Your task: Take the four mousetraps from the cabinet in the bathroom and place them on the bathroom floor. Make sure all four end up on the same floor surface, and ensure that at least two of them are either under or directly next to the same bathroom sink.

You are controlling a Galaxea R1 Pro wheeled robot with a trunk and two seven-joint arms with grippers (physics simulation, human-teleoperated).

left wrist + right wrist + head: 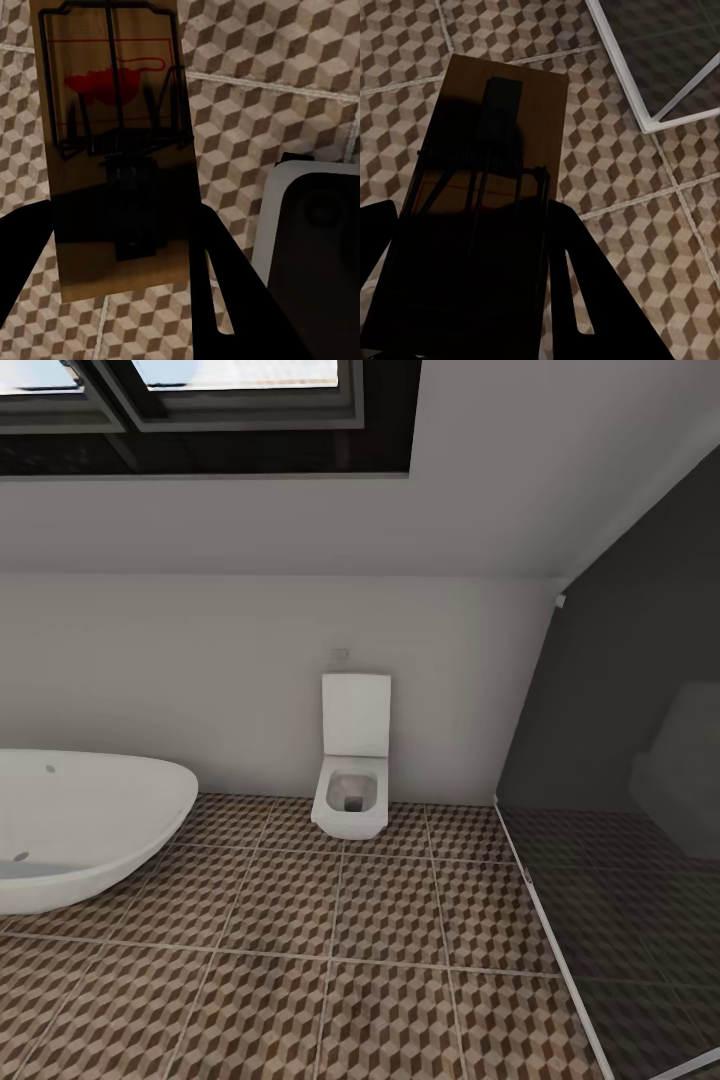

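A tan wooden mousetrap (120,150) with a dark wire frame and a red spot is held between the dark fingers of my left gripper (124,289), which is shut on it above the cube-patterned bathroom floor (247,97). My right gripper (472,292) is shut on a second mousetrap (502,135), which is in shadow and also hangs over the bathroom floor (607,172). In the head view the bathroom floor (330,950) stretches ahead. The cabinet and the sink are out of view.
A white oval bathtub (80,825) stands at the left and a square white toilet (352,780) against the far wall. A dark glass partition (640,810) with a pale frame (660,82) closes off the right. A dark, pale-rimmed object (315,225) lies beside the left gripper.
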